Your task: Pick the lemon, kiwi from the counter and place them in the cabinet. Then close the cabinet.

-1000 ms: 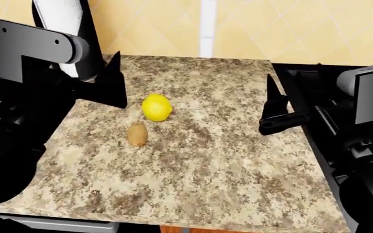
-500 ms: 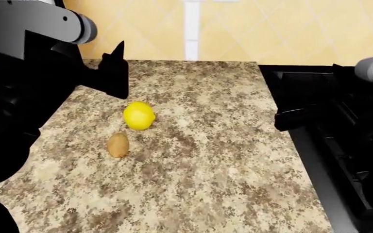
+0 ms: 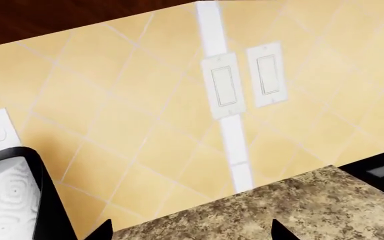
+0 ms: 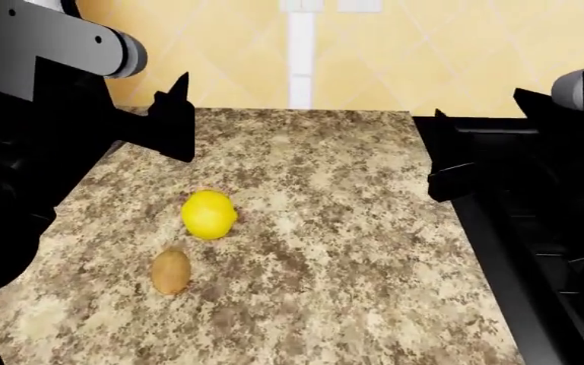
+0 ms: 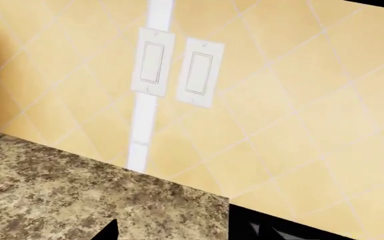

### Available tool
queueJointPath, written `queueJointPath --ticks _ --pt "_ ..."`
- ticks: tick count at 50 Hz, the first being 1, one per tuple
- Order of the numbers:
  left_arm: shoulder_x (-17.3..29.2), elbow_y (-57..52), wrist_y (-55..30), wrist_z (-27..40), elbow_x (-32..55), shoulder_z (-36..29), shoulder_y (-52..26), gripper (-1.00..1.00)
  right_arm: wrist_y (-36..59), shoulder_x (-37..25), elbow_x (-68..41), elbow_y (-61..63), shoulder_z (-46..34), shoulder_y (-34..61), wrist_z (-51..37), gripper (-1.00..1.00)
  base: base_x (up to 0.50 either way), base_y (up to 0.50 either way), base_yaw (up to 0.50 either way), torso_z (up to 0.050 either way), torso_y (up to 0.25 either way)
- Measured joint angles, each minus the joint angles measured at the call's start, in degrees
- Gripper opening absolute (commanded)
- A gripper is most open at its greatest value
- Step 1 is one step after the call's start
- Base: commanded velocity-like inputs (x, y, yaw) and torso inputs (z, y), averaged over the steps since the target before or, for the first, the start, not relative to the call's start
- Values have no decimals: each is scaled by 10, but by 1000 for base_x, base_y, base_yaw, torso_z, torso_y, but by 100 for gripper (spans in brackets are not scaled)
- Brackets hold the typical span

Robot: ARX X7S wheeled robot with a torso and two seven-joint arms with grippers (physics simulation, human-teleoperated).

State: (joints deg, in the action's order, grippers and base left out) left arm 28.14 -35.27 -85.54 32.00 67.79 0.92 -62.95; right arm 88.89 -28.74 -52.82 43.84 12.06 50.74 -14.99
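the lemon [image 4: 209,214] is a small, bright yellow, rounded fruit lying on the counter [image 4: 343,251], toward its left half as the head view shows it. the kiwi [image 4: 170,271] is a smaller, dull tan-brown, egg-shaped fruit lying with its long axis pointing roughly away from the robot, just beside the lemon on the nearer side and slightly further left, the two apart. the counter is a flat, speckled beige-and-brown granite surface reaching back to the tiled wall.
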Motion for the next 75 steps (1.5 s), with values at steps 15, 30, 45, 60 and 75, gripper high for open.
queueJointPath --ticks 15,30,45,60,75 --pt "18 3 18 1 5 -17 9 100 -18 -20 -54 -12 -13 10 -34 100 261 9 0 50 0" --pt "24 0 3 60 74 -10 20 100 -40 -39 -70 -16 -21 2 -46 100 36 1 0 14 0" --pt "56 41 9 264 247 -89 1 100 -67 -51 -66 -17 -31 -26 -56 100 0 0 0 0 0" --pt "63 53 50 303 238 -118 -27 100 -100 -51 -63 -11 -31 -49 -60 100 0 0 0 0 0" --pt "158 88 110 438 513 -186 -77 100 -100 -55 -74 -11 -31 -48 -71 100 0 0 0 0 0"
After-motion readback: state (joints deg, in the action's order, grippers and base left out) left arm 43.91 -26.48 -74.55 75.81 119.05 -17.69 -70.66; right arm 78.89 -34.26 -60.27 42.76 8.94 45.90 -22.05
